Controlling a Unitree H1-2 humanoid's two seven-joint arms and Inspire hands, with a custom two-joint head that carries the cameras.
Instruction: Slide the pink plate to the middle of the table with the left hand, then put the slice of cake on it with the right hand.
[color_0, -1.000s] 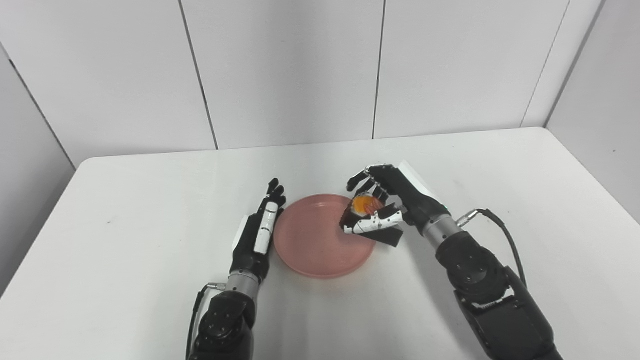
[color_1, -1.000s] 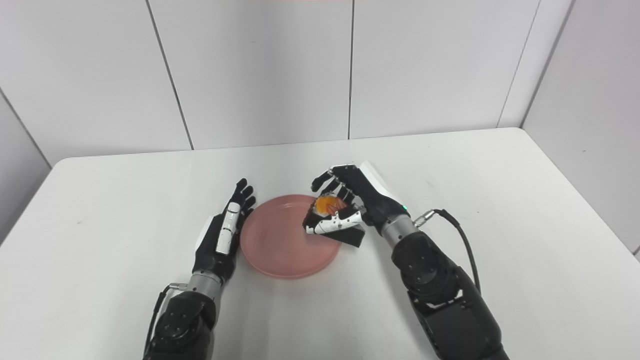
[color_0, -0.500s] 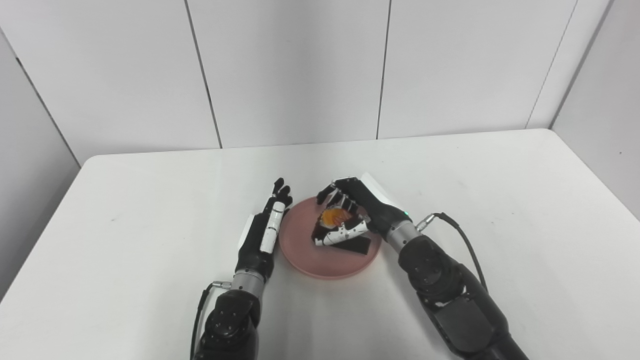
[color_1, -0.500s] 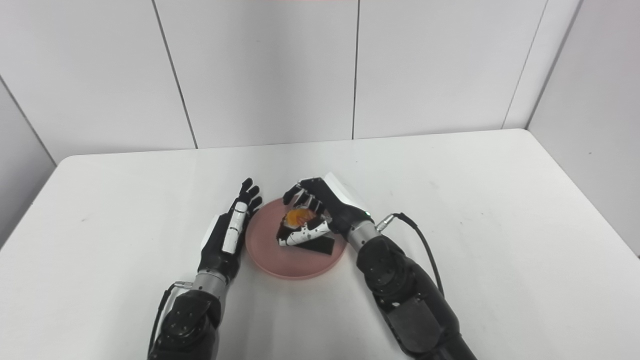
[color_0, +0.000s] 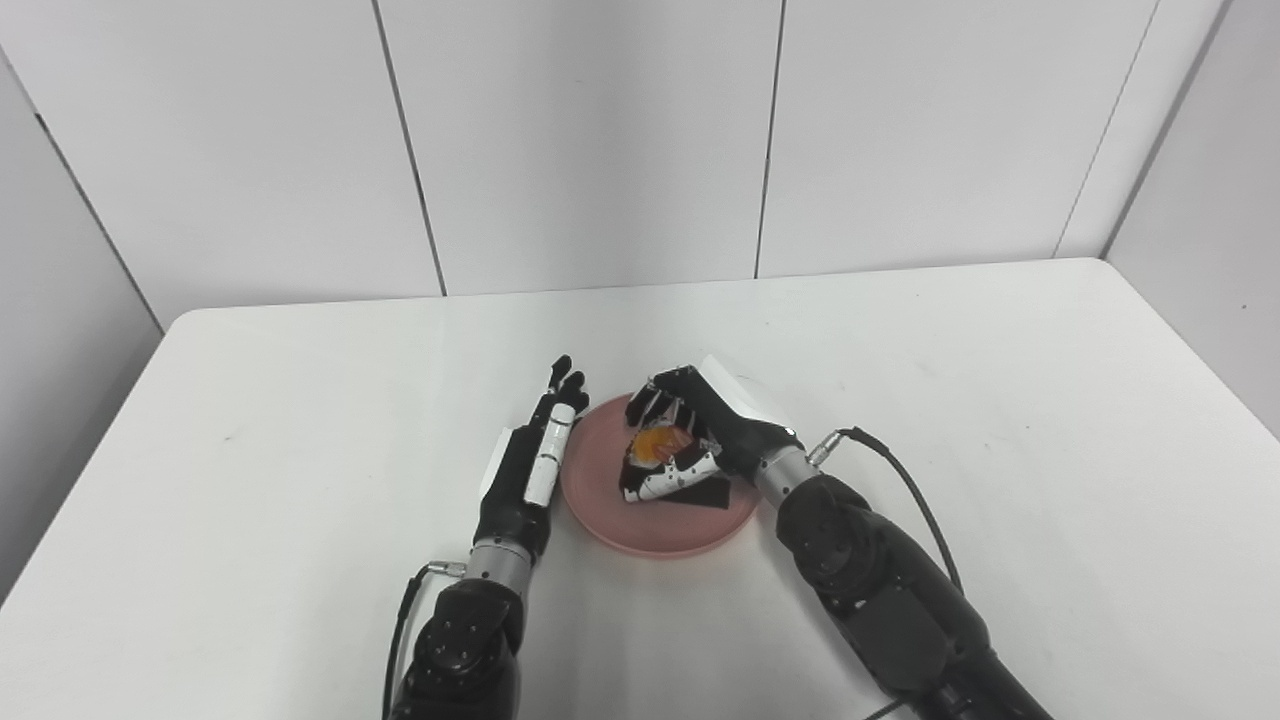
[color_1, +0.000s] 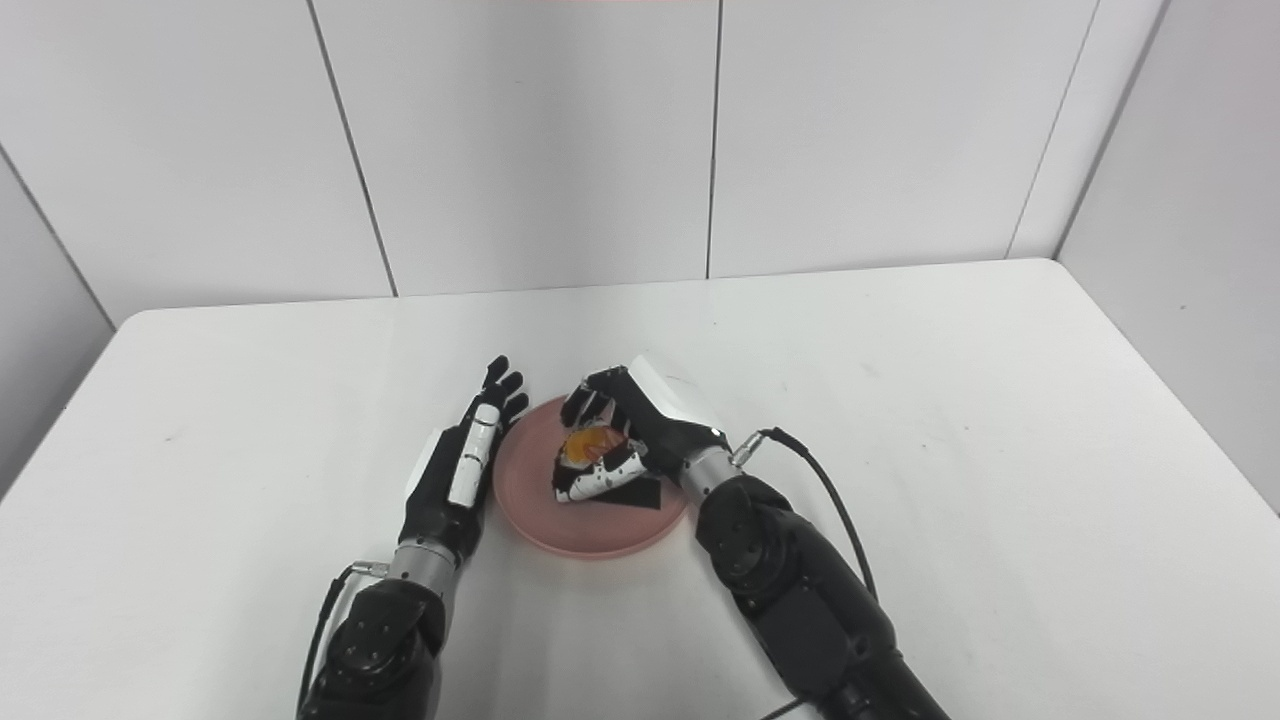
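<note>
White panelled walls behind, white matte table (color_0: 1000, 420) beneath, cornered by a grey wall at right. Pink plate (color_0: 610, 510) sat near the middle of the table, round, shallow, low-rimmed, smooth and faintly glossy. Left hand (color_0: 530, 465) lay flat and edge-on against the plate's left rim, fingers straight and held close together, grasping nothing, touching or just beside the rim; could not tell which.

Compared with a second ago: right hand (color_0: 690, 440) had travelled from the plate's right edge to over its centre, carrying the slice of cake (color_0: 660, 450) with it. Half a second ago already above the plate; since then shifted a little further inward and lower. Plate and left hand unchanged in relation to each other throughout; slight shift of the whole view put down to head motion.

Fingers of the right hand curled around the slice from above, thumb pressing its near side, firmly closed on it. Slice: dark, wedge-shaped, chocolate-brown sides, glossy orange topping, likely a rigid toy piece rather than soft sponge. Dark flat patch under the hand on the plate, either the wedge's base or shadow; contact with the plate not clear.

Judged: sliding step done, placing nearly finished, only setting down and releasing left.
</note>
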